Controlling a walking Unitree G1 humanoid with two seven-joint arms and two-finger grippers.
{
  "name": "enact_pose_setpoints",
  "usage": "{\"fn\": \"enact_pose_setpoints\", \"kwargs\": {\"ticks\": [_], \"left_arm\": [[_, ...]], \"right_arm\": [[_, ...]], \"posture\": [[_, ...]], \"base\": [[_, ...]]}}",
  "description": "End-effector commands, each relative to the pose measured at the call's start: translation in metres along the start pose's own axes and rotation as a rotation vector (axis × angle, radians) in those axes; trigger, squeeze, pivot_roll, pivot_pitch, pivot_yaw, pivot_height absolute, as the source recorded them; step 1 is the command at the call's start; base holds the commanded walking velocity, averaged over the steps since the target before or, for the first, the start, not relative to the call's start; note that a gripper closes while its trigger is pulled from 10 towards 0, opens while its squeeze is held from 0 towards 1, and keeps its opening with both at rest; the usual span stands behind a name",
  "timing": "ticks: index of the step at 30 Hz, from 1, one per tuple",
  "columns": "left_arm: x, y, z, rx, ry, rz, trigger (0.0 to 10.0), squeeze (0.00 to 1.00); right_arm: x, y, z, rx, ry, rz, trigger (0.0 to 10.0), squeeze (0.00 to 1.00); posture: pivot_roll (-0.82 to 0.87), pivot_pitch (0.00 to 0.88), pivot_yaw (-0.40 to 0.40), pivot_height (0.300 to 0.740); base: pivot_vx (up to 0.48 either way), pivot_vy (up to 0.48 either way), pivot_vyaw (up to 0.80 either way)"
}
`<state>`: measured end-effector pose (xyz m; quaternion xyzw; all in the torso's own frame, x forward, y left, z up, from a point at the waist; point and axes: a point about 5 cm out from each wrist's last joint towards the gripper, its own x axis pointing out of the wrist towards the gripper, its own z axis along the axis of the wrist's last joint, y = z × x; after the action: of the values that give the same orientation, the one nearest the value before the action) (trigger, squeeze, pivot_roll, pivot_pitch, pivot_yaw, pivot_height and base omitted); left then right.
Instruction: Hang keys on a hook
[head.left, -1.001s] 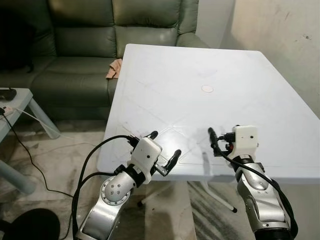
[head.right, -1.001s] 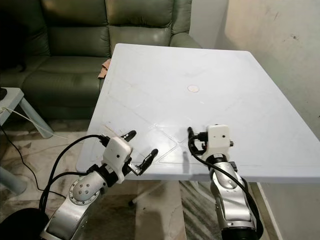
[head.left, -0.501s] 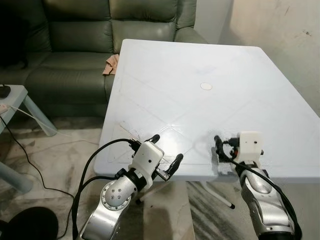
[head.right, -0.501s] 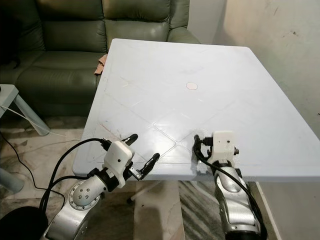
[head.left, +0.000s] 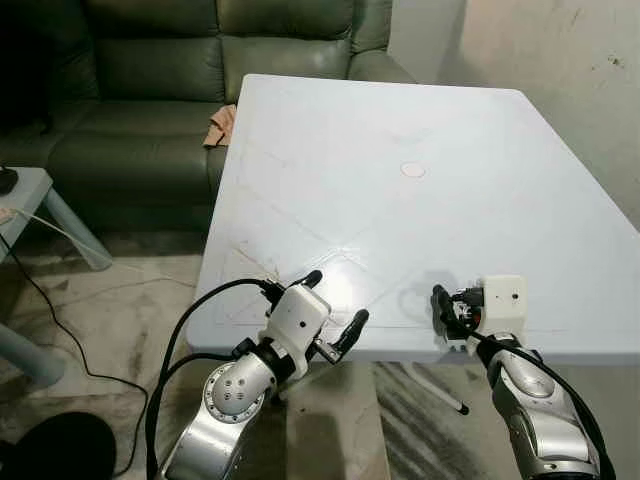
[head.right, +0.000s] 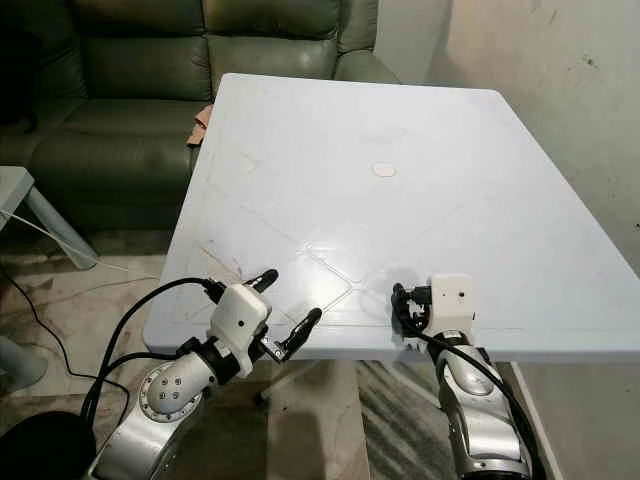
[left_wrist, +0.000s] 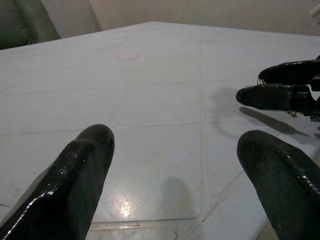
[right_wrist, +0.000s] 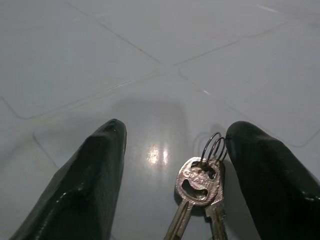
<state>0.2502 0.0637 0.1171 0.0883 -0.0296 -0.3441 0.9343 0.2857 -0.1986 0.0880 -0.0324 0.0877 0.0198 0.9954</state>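
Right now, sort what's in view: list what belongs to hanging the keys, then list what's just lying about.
Job:
keys on the white table
right gripper, open around them

Lying about:
round disc on the table
tan cloth on the green sofa
left gripper, open, idle

Keys (right_wrist: 197, 197) cut off by the right wrist picture's edge, blade tips not visible. In the head views they sit behind the right gripper (head.left: 441, 312), hidden. Sofa (head.left: 150, 90) cropped at top and left. Small tan thing (head.left: 221, 125) on sofa partly behind the table (head.left: 400, 130), can't identify.
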Motion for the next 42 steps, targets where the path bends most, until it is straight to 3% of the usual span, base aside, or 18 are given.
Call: {"fn": "enact_pose_setpoints", "kwargs": {"ticks": [1,2,5,6,12,13,15,16,22,23,27,29,35,36,37,38,39,42], "left_arm": [[0.001,-0.001,0.001,0.005,0.001,-0.003,10.0,0.00],[0.001,-0.001,0.002,0.003,-0.001,-0.002,10.0,0.00],[0.001,-0.001,0.002,0.003,-0.001,0.000,10.0,0.00],[0.001,-0.001,0.002,0.003,-0.001,0.001,10.0,0.00],[0.001,0.000,0.003,-0.007,-0.011,0.008,10.0,0.00],[0.000,0.000,0.004,-0.014,-0.012,0.012,10.0,0.00],[0.000,0.001,0.005,-0.019,-0.013,0.016,10.0,0.00],[0.000,0.001,0.004,-0.020,-0.012,0.018,10.0,0.00],[0.000,-0.001,0.005,-0.030,-0.022,0.015,10.0,0.00],[0.000,-0.001,0.006,-0.032,-0.026,0.015,10.0,0.00],[0.000,-0.001,0.006,-0.034,-0.025,0.017,10.0,0.00],[0.000,-0.001,0.006,-0.035,-0.026,0.018,10.0,0.00],[0.001,0.000,0.007,-0.034,-0.027,0.019,10.0,0.00],[0.001,0.000,0.007,-0.035,-0.027,0.019,10.0,0.00],[0.001,0.000,0.007,-0.035,-0.028,0.020,10.0,0.00],[0.001,0.000,0.007,-0.035,-0.029,0.020,10.0,0.00],[0.001,0.000,0.007,-0.034,-0.028,0.021,10.0,0.00],[0.001,0.000,0.007,-0.035,-0.029,0.022,10.0,0.00]], "right_arm": [[0.001,-0.004,-0.002,-0.017,0.014,-0.031,6.5,0.00],[0.002,-0.003,-0.002,-0.010,0.017,-0.032,5.5,0.00],[0.002,-0.005,-0.003,-0.013,0.033,-0.054,5.7,0.00],[0.002,-0.005,-0.003,-0.011,0.034,-0.057,4.0,0.00],[0.003,-0.012,-0.007,-0.036,0.066,-0.111,4.5,0.00],[0.003,-0.013,-0.008,-0.030,0.072,-0.115,3.4,0.00],[0.003,-0.014,-0.009,-0.020,0.073,-0.117,3.5,0.00],[0.002,-0.015,-0.009,-0.020,0.070,-0.118,1.4,0.00],[0.000,-0.015,-0.010,-0.024,0.054,-0.115,2.4,0.00],[0.000,-0.015,-0.010,-0.029,0.052,-0.118,1.2,0.00],[0.000,-0.016,-0.010,-0.024,0.054,-0.125,1.2,0.00],[0.000,-0.016,-0.010,-0.028,0.049,-0.122,0.0,0.00],[-0.001,-0.017,-0.008,-0.028,0.035,-0.110,0.0,0.00],[-0.001,-0.017,-0.008,-0.019,0.032,-0.095,6.0,0.00],[-0.001,-0.016,-0.008,-0.014,0.032,-0.087,6.0,0.00],[-0.001,-0.016,-0.007,0.004,0.018,-0.066,8.8,0.00],[-0.002,-0.016,-0.006,-0.002,0.008,-0.070,9.8,0.00],[-0.001,-0.017,-0.006,-0.030,0.014,-0.072,10.0,0.00]], "posture": [[-0.04,0.102,-0.057,0.740],[-0.03,0.101,-0.057,0.740],[-0.03,0.101,-0.057,0.740],[-0.03,0.101,-0.056,0.740],[-0.03,0.104,-0.056,0.740],[-0.03,0.104,-0.056,0.740],[-0.03,0.110,-0.057,0.740],[-0.03,0.111,-0.056,0.740],[-0.03,0.111,-0.056,0.740],[-0.03,0.115,-0.057,0.740],[-0.03,0.115,-0.056,0.740],[-0.03,0.115,-0.056,0.740],[-0.04,0.113,-0.056,0.740],[-0.04,0.115,-0.056,0.740],[-0.04,0.115,-0.056,0.740],[-0.04,0.115,-0.056,0.740],[-0.04,0.115,-0.057,0.740],[-0.04,0.114,-0.057,0.740]], "base": [[0.000,0.000,0.00],[0.000,0.000,0.00],[0.000,0.000,0.00],[0.000,0.000,0.00],[0.000,0.000,0.00],[0.000,0.000,0.00],[0.000,0.000,0.00],[0.000,0.000,0.00],[0.000,0.000,0.00],[0.000,0.000,0.00],[0.000,0.000,0.00],[0.000,0.000,0.00],[0.000,0.000,0.00],[0.000,0.000,0.00],[0.000,0.000,0.00],[0.000,0.000,0.00],[0.000,0.000,0.00],[0.000,0.000,0.00]]}}
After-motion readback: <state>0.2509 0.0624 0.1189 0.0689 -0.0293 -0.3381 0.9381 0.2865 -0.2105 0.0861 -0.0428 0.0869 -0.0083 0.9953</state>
